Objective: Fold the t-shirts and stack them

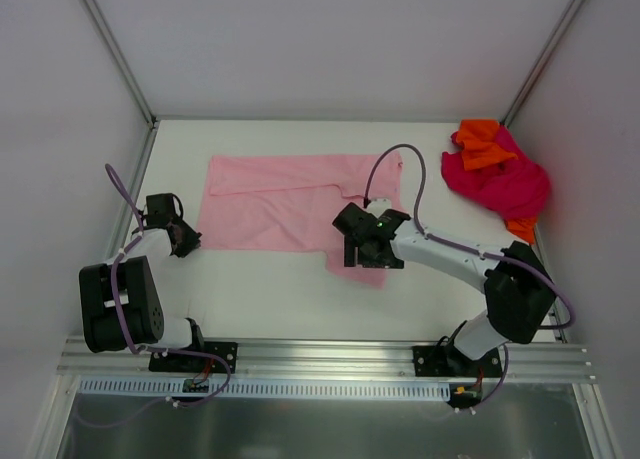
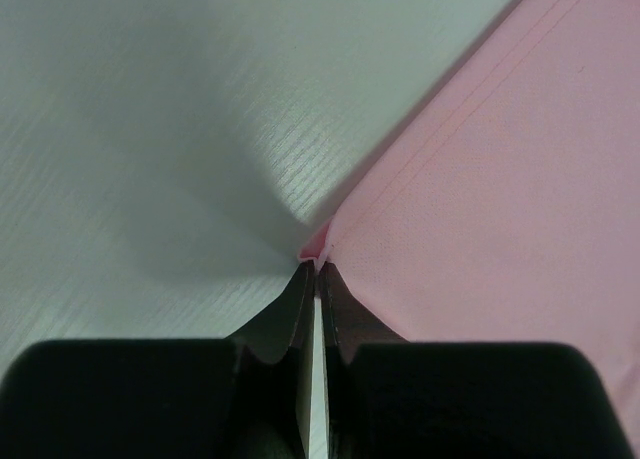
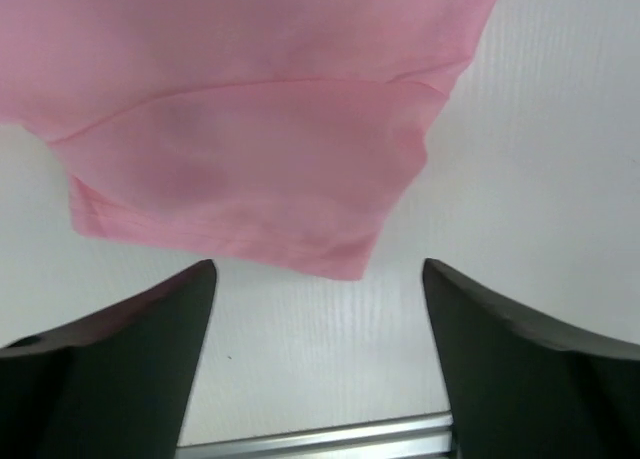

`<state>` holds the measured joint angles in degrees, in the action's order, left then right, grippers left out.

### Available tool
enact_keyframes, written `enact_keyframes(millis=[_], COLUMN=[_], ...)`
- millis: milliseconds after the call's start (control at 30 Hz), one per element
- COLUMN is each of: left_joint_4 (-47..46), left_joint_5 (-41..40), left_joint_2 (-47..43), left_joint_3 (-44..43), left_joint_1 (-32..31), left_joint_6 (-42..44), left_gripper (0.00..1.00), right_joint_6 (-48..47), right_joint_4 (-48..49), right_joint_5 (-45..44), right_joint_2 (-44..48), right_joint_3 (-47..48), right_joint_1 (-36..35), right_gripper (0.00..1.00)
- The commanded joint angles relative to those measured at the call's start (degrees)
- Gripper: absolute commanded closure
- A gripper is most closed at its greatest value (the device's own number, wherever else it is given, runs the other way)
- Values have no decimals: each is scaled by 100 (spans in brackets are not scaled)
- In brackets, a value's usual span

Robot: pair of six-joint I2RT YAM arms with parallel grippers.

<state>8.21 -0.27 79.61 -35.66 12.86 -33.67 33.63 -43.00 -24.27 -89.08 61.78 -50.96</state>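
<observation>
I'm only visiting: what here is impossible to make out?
Top view: how many shirts the crumpled pile holds; its folds overlap.
Left wrist view: how much pink t-shirt the shut left end effector pinches; its fingers cover it.
Right wrist view: most of the shirt, cut off by the top edge.

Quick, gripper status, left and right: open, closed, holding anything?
Left gripper: closed, pinching the edge of the pink t-shirt.
Right gripper: open, holding nothing, over the shirt's sleeve.
</observation>
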Motion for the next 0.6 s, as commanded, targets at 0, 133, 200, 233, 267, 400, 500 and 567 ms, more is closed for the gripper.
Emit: enact_keyframes(millis=[0,133,200,233,267,400,500,567], left_joint_4=[-91,-83,-83,-91,-83,-39,-30,-12], left_joint_5=[10,10,10,10,10,10,10,10], left_joint_2=[19,10,19,19,19,10,-16,-25], left_joint_3=[-2,-2,-11,-2,-11,-29,-11,-11], left_joint_1=[67,67,67,67,50,67,67,67], left_joint_6=[-52,-43,-34,-26,-26,-8,1,10], left_gripper=[100,100,100,100,100,100,100,100], right_joint_6=[-137,-172,-269,-260,-304,-138,-32,-41], right_joint_4=[-1077,-764,-342,-253,0,643,1258,1373], right_joint_5=[-174,-25,45,98,263,843,1108,1022], right_joint_2=[197,944,1129,1190,1191,1007,831,743], right_joint_3=[98,-411,-849,-956,-1079,-1527,-1888,-1898], right_joint_1=[-54,-37,33,129,148,156,156,156], right_gripper=[4,1,4,5,9,20,25,28])
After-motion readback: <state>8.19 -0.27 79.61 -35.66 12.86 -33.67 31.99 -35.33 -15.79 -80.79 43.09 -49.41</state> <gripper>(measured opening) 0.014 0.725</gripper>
